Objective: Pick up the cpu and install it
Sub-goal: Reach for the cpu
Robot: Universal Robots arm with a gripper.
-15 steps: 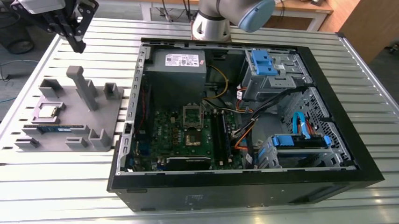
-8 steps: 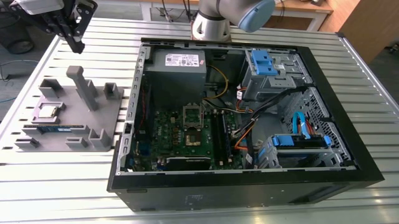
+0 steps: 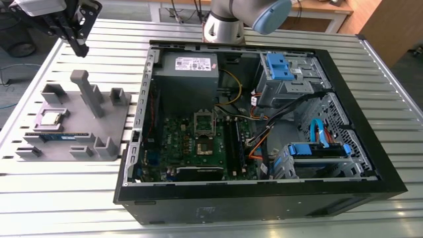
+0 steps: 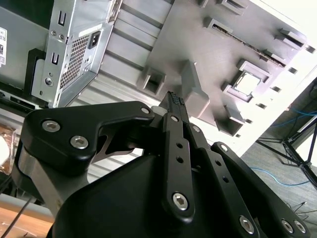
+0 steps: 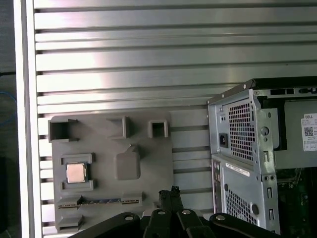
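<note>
Silver arm (image 3: 222,29) with a blue-grey joint cap (image 3: 272,15) — matte black gripper (image 4: 174,98), silver hex screws (image 4: 180,200).

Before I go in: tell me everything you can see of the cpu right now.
The cpu is a small flat square chip with a shiny silver-grey metal top and a thin pale rim. It lies flat, top up, in a square pocket of the grey fixture plate on the slatted table, beside the open computer case. Only the pocket touches it; the gripper is apart from it, holding nothing.
</note>
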